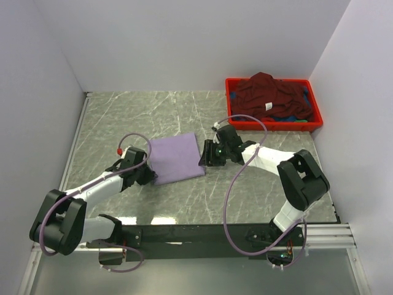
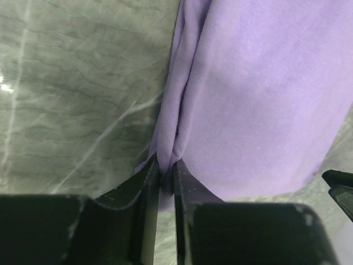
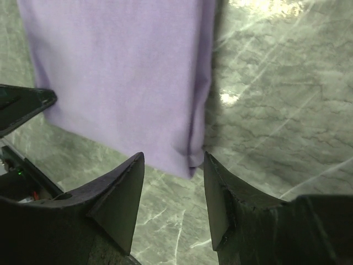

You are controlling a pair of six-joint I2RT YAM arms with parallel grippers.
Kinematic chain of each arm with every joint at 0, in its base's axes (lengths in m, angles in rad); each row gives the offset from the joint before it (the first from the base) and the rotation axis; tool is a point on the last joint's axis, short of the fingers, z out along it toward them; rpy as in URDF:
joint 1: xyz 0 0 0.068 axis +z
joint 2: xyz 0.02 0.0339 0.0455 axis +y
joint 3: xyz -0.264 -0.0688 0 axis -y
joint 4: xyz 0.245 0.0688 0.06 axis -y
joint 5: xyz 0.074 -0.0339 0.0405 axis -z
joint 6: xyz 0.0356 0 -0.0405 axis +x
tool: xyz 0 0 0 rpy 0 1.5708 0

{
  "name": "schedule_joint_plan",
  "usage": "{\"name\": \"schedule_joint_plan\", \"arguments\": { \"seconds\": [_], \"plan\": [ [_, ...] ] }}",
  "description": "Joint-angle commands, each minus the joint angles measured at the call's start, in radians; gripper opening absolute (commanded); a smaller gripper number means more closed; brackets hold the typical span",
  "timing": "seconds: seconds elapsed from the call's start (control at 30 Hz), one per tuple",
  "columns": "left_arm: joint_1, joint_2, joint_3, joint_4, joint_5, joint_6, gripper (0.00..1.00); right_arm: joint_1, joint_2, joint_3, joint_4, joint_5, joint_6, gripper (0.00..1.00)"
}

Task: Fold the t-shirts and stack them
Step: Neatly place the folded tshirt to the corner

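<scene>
Table [image 1: 153, 110]: lavender shirt [image 1: 177, 158] lies folded flat mid-table, squarish, edges skewed slightly to the table's. It sits between the two hands. Crate [image 1: 230, 92] at far right holds the maroon shirt [image 1: 270, 95], heaped and unfolded, nearer the right arm. Left hand [image 2: 165, 165] is clamped on the lavender shirt's near-left edge fold. Right hand [image 3: 174, 157] has fingers apart, straddling the near-right corner, not gripping. Next fetch looks like the right arm's job.

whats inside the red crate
A crumpled maroon t-shirt with a small white label fills the red crate; bits of blue and green cloth peek out beneath. Whatever lies under them is covered.
</scene>
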Motion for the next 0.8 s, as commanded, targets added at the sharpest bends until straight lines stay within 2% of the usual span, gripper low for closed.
{"name": "schedule_joint_plan", "arguments": {
  "seconds": [0.0,0.4,0.5,0.6,0.63,0.67,0.77],
  "plan": [
    [-0.009,0.014,-0.047,0.05,0.035,-0.034,0.18,0.007,0.011,0.047,0.026,-0.031,0.003,0.54],
    [-0.006,0.027,-0.067,0.045,0.026,-0.028,0.17,0.01,0.14,0.093,0.02,-0.017,0.008,0.53],
    [-0.006,0.054,-0.054,0.045,0.036,0.001,0.19,0.019,0.168,0.104,0.022,-0.047,-0.001,0.49],
    [-0.016,0.105,-0.027,0.036,0.081,0.037,0.22,0.025,0.169,0.102,-0.003,-0.074,-0.015,0.21],
    [-0.022,0.128,-0.019,0.033,0.093,0.043,0.23,0.025,0.162,0.095,-0.01,-0.071,-0.017,0.05],
    [-0.032,0.139,-0.01,0.031,0.122,0.055,0.23,0.024,0.149,0.073,-0.03,-0.057,-0.021,0.0],
    [-0.108,0.166,0.034,0.027,0.164,0.066,0.24,0.01,0.091,0.029,-0.105,0.027,-0.049,0.0]
  ]
}}
